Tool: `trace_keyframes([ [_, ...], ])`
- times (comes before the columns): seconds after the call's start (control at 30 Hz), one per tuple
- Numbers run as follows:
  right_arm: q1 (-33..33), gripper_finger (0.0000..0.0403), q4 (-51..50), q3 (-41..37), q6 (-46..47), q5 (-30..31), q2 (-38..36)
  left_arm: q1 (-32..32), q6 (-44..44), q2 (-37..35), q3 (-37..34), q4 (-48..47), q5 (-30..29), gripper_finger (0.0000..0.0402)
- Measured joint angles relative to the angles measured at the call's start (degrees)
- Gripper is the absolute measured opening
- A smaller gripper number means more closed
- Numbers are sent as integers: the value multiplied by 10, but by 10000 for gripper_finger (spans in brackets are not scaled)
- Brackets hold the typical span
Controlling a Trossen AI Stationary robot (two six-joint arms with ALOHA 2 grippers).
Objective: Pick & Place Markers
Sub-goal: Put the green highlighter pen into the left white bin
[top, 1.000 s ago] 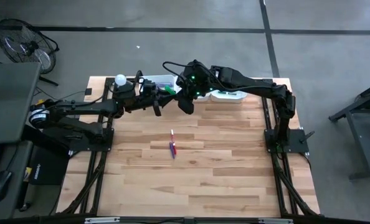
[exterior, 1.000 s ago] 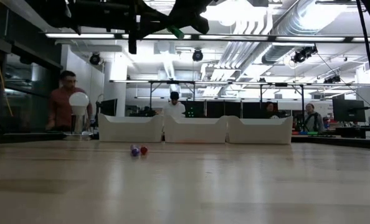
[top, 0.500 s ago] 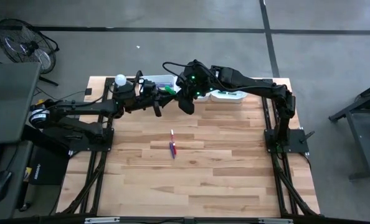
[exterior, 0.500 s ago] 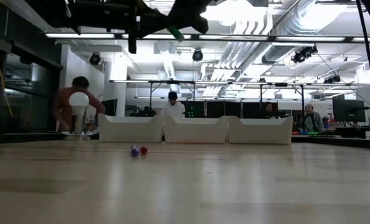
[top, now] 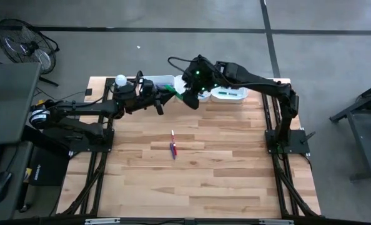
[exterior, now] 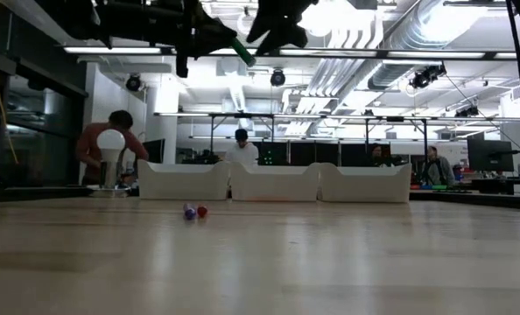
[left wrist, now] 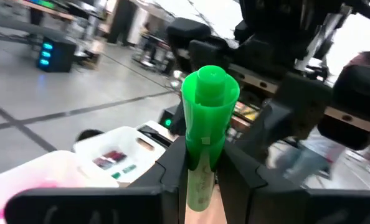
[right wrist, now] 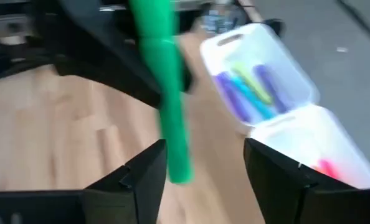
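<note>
Right wrist view shows a white tray (right wrist: 260,81) holding purple, blue and green markers (right wrist: 250,90), seemingly; left hand (left wrist: 200,165) clamps a green marker (left wrist: 207,134); right hand (right wrist: 203,165) spread apart.

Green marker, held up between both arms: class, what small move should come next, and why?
Probably the left claw carries the green marker over a white tray and lowers it. It alone grips the marker; the right claw stands open, and the trays lie just beyond.

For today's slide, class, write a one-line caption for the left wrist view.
Left gripper shut on an upright green marker, right arm's open gripper just beyond it, white trays below.
</note>
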Motion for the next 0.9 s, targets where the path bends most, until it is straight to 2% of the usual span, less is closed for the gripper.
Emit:
trace_keyframes([
  [0.2, -29, 213, -55, 0, 0, 78, -24, 0, -5, 0, 0, -13, -85, 57],
  [0.4, -57, 212, -118, 0, -10, 131, -33, 8, -20, 0, 0, -117, -185, 57],
  [0.57, -73, 213, -138, 0, -16, 140, -33, 57, -58, 0, 0, -201, -159, 57],
  [0.9, -79, 212, -138, -1, -31, 139, -33, 194, -45, 0, 0, -320, -19, 57],
])
